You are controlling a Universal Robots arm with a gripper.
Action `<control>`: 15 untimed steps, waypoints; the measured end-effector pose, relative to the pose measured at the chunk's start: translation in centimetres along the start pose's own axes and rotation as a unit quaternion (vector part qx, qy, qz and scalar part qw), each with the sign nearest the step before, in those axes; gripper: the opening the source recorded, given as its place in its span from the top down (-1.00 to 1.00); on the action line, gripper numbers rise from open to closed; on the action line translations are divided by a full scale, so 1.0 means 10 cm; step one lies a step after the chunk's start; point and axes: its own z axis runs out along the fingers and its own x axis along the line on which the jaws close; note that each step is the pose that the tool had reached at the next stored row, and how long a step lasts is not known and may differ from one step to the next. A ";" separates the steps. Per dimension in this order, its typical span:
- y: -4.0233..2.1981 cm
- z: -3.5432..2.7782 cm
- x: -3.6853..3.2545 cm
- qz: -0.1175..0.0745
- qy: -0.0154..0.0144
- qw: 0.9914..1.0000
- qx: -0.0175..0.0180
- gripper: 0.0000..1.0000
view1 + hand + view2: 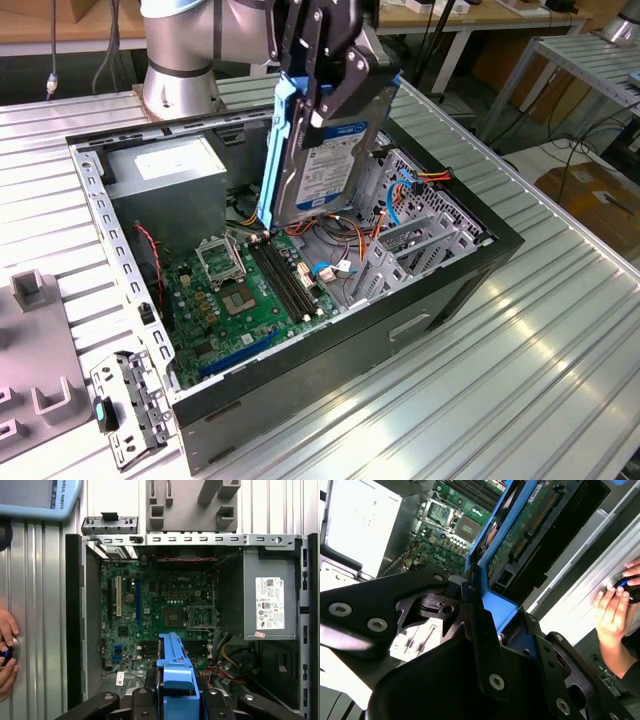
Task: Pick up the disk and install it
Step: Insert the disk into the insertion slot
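Observation:
The disk (pixel 322 150) hangs on edge above the open computer case (pixel 330 372), its white and blue label facing the exterior camera and a blue rail along its near edge. My gripper (pixel 332 68) is shut on the disk's upper end, black fingers clamping both faces. In the second wrist view the disk (pixel 522 527) runs away from the gripper (pixel 496 617) toward the motherboard. In the first wrist view the blue rail of the disk (pixel 175 662) sits between the fingers of the gripper (pixel 175 702), over the case's cable area.
Inside the case lie a green motherboard (pixel 240 290), a grey power supply (pixel 165 165) with a white sticker and a metal drive cage (pixel 425 230) among orange and blue cables. A loose bracket (pixel 130 405) lies by the case. A person's hand (pixel 612 605) rests on the table beside it.

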 end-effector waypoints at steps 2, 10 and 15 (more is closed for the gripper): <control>-0.020 0.003 0.084 0.000 0.000 1.000 0.000 0.25; -0.313 0.023 0.240 0.000 0.001 1.000 0.000 0.25; -0.564 0.037 0.329 0.000 0.001 1.000 0.000 0.25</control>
